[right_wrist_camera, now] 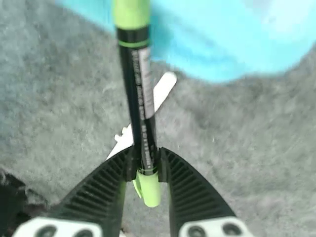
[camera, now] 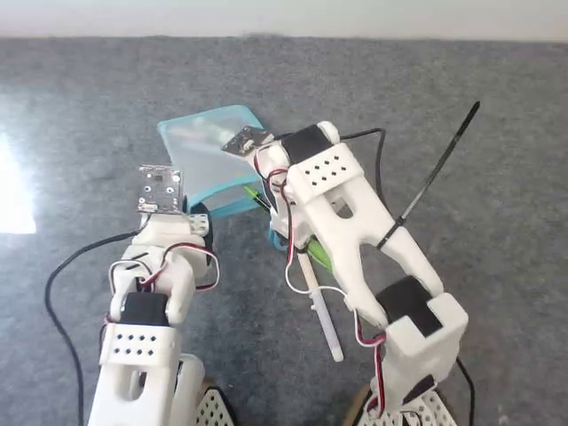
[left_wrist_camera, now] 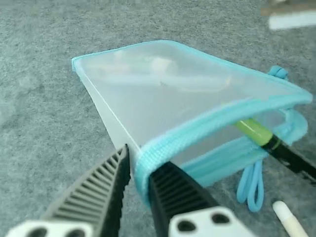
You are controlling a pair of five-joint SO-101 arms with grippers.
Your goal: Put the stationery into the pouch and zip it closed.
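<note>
A translucent pouch (camera: 209,155) with light blue trim lies on the grey felt surface. My left gripper (left_wrist_camera: 136,158) is shut on the zipper edge at a corner of the pouch's (left_wrist_camera: 163,94) open mouth; from above the left gripper (camera: 197,217) sits at the pouch's near left corner. My right gripper (right_wrist_camera: 145,155) is shut on a black pen with green ends (right_wrist_camera: 138,74). The pen's (left_wrist_camera: 254,131) green tip reaches into the mouth of the pouch (right_wrist_camera: 237,39). A white pen (camera: 324,315) lies on the felt under the right arm. Pale items show faintly inside the pouch.
A light blue cord loop (left_wrist_camera: 252,185) hangs from the pouch beside the white pen (left_wrist_camera: 289,219). A black cable tie (camera: 439,169) sticks out from the right arm. Both arm bases stand at the near edge; open felt lies left and far right.
</note>
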